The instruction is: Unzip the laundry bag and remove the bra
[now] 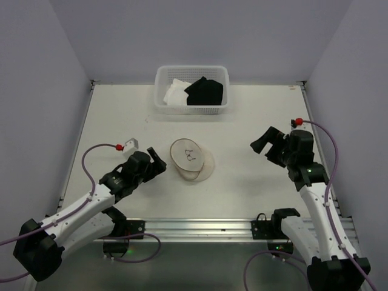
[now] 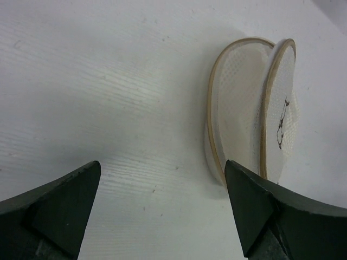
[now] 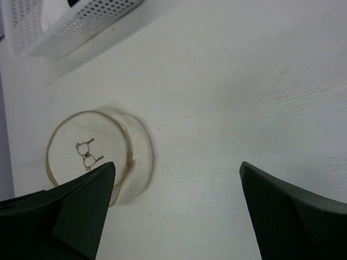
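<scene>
Nearest the bases, the left claw [image 1: 157, 164] is hanging just above the counter [image 1: 109, 115] with its fingers spread wide and nothing between them, pointing at the laundry bag [image 1: 191, 159], which is lying just beyond its tips, near but apart. The bag is sitting in the middle of the counter, tilted, its flat face with the small black icon turned partly upward and its two hoop rims showing edge-on in the left wrist view. It is looking closed, and I cannot make out the zip pull or whether the bra is showing through the mesh. Farther out on the other side, the right claw [image 1: 262, 145] is hovering released too, well apart from the bag. At the far edge the white basket [image 1: 191, 110] is holding a black cloth [image 1: 205, 91] and a white cloth [image 1: 174, 93]. By my reading the unzipping is yet to start: the next move is calling for one claw to pin the rim while the other is finding and pinching the tiny pull.
</scene>
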`<state>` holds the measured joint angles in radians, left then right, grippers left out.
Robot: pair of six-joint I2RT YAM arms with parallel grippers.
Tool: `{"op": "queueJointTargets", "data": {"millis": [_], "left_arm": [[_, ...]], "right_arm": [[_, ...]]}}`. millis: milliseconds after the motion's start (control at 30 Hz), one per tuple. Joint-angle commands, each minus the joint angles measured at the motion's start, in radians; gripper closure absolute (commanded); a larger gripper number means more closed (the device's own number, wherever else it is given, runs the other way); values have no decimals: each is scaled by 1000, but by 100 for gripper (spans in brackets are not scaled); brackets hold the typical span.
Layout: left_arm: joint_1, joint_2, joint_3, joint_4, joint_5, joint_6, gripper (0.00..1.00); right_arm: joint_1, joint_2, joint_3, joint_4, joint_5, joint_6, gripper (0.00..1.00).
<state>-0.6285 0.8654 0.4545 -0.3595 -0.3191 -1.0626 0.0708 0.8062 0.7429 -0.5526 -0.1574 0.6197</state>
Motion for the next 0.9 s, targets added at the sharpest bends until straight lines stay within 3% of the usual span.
{"op": "queueJointTargets", "data": {"millis": [0,100,200,333,467,700,867], "left_arm": [[9,-32,93,-177,-135,1,0],[9,-49,154,-233,-147,47,0],[9,-75,203,-178,-98,145,0],[9,-45,254,38,64,240,7],[9,84,265,226,233,245,13],[10,248,152,470,304,205,29],[13,365,52,562,285,204,31]], "right_arm": [[-5,-65,88,-56,62,-14,1],[-6,-94,156,-92,91,-37,1],[-6,-119,239,-127,117,-66,1],[-6,-147,325,-153,130,-94,1],[-6,-156,326,-161,125,-101,1],[-5,-183,260,-162,117,-107,1],[-5,-203,225,-162,114,-98,1]]}}
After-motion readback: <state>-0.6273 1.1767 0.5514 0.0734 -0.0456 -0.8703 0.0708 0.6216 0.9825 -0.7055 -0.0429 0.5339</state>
